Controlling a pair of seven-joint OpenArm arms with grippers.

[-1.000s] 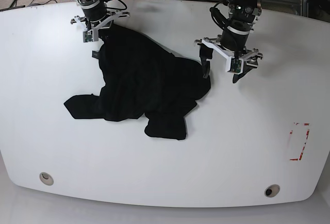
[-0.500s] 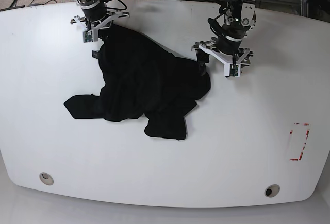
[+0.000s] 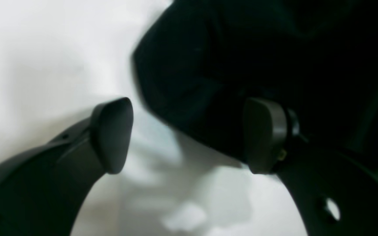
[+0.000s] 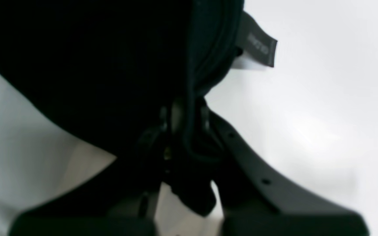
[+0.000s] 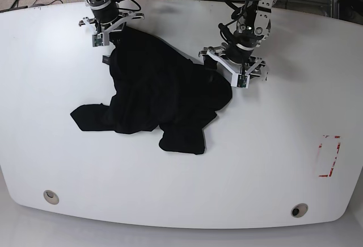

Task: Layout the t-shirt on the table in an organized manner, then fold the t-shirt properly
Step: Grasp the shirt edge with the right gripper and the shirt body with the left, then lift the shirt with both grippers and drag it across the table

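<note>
The black t-shirt [image 5: 159, 93] lies crumpled on the left middle of the white table [image 5: 272, 145]. My right gripper [image 5: 112, 36] at the shirt's far left corner is shut on a bunched fold. In the right wrist view the fabric [image 4: 110, 65] hangs from the closed gripper [image 4: 187, 121], with the grey label [image 4: 256, 42] beside it. My left gripper [image 5: 228, 80] is open at the shirt's right edge. In the left wrist view the gripper [image 3: 189, 136] has its jaws wide apart, and the shirt's edge [image 3: 208, 82] lies between them, against the right finger [image 3: 264, 134].
A red tape rectangle [image 5: 329, 156] marks the table's right side. Two metal-ringed holes sit near the front edge, one at the left [image 5: 51, 196] and one at the right [image 5: 299, 210]. Cables and equipment lie behind the far edge.
My left arm has moved left and down to the shirt's right edge, its open jaws now over the fabric. The right arm and the shirt have not visibly moved.
</note>
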